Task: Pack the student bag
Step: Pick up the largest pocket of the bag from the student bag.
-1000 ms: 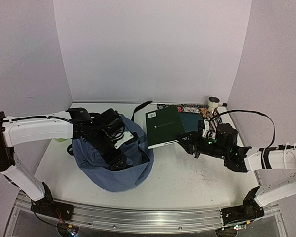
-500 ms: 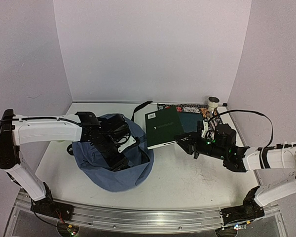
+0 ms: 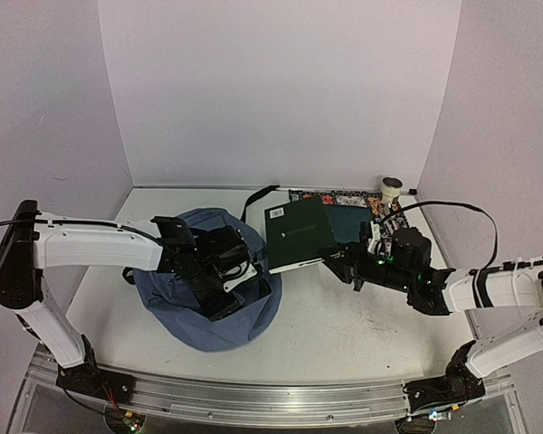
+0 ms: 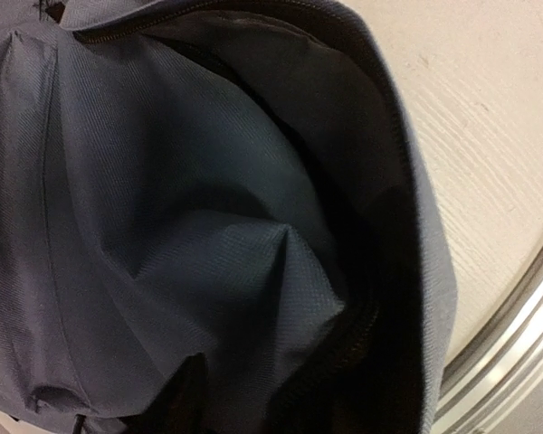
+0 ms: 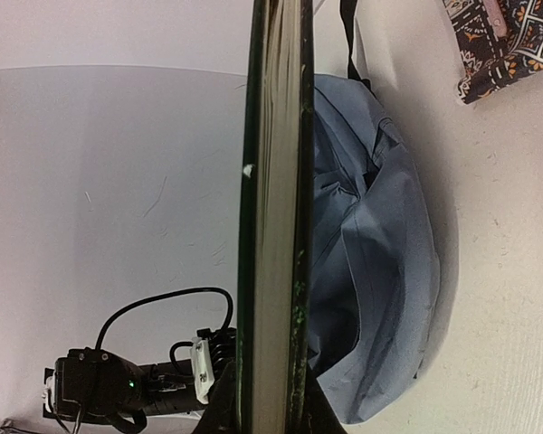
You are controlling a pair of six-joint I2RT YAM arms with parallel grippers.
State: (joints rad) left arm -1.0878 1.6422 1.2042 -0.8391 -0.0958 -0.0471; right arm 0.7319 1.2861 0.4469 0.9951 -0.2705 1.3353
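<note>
On the left half of the bench [image 3: 344,339], close to the near edge, lies the bag [image 3: 190,316] — a slumped blue heap, mouth turned to the right, with a black strap [image 3: 258,196] trailing off to the far side. The left end effector [image 3: 233,285] sits in that mouth, against the folded lip of fabric. Its wrist view shows only dark lining, creases and a zip edge, so I cannot tell whether it stands wide or narrow, or whether it pinches any cloth.

Just right of the bag, the right end effector [image 3: 342,264] is clamped narrow on the near right edge of a dark green book [image 3: 297,233]. The book's left edge is close to the bag's rim but apart from it; whether its far edge rests on the bench I cannot tell. From the right wrist the book shows edge-on, with the bag beyond it. The left end effector and the sagging fabric take up part of the opening — both stand between book and bag.

Behind the book at far right lie a teal pouch [image 3: 351,221], a patterned cloth [image 3: 339,196] and a tape roll [image 3: 392,188].
</note>
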